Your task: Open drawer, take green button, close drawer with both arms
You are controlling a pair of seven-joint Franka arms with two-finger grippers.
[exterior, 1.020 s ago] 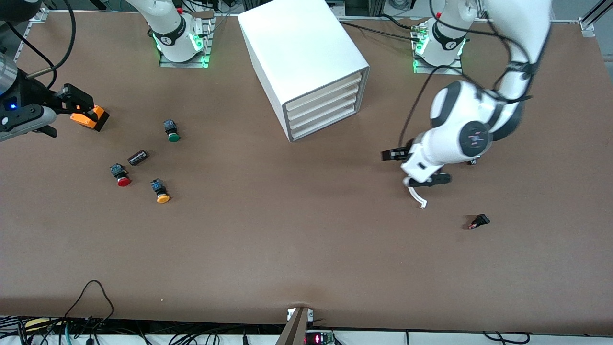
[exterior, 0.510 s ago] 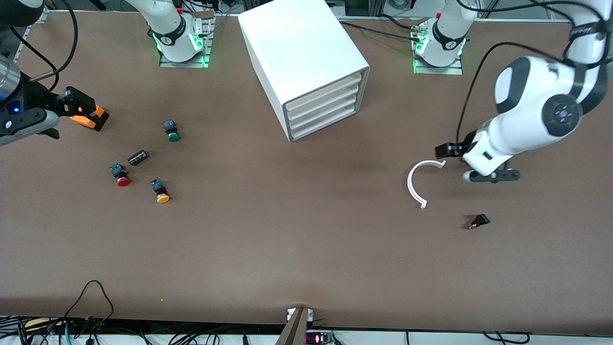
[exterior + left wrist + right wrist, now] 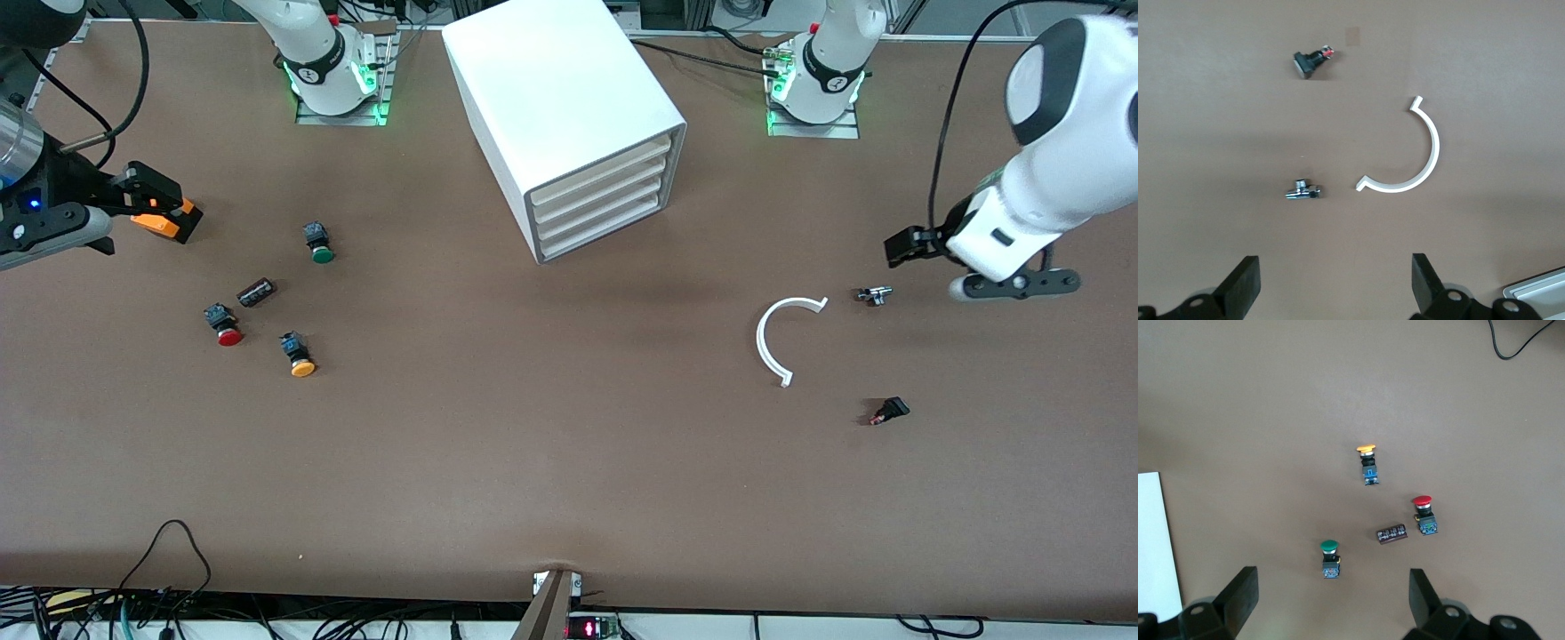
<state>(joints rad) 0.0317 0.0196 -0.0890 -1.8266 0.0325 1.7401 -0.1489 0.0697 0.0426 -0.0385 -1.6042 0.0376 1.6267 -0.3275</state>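
Hanging in the air over the bare table at the left arm's end, the left gripper (image 3: 982, 267) has its jaws spread wide with nothing between them; below it and a little toward the cabinet lie a small metal part (image 3: 874, 295), a white half-ring clip (image 3: 779, 340) just beside that, and a small black plug with a red tip (image 3: 889, 411) nearer the front camera than either. From the left wrist camera the two black fingers (image 3: 1239, 288) frame the view, with the metal part (image 3: 1303, 191), the clip (image 3: 1410, 160) and the plug (image 3: 1310, 61) all lying apart from one another on the brown table (image 3: 1218, 133). At the right arm's end the right gripper (image 3: 156, 212) hangs over the table, also wide open and empty, with black fingers. Under and ahead of it, as its wrist camera shows, the button (image 3: 1330, 558) with the green cap lies on its side nearest the open fingers (image 3: 1238, 597), with a dark cylinder (image 3: 1391, 534), a red-capped button (image 3: 1425, 515) and an orange-capped button (image 3: 1367, 465) spread around it, none touching. The white cabinet (image 3: 560, 98) stands between the two arms' bases, and the drawer (image 3: 605, 233), lowest of its four, sits shut and flush with those above it
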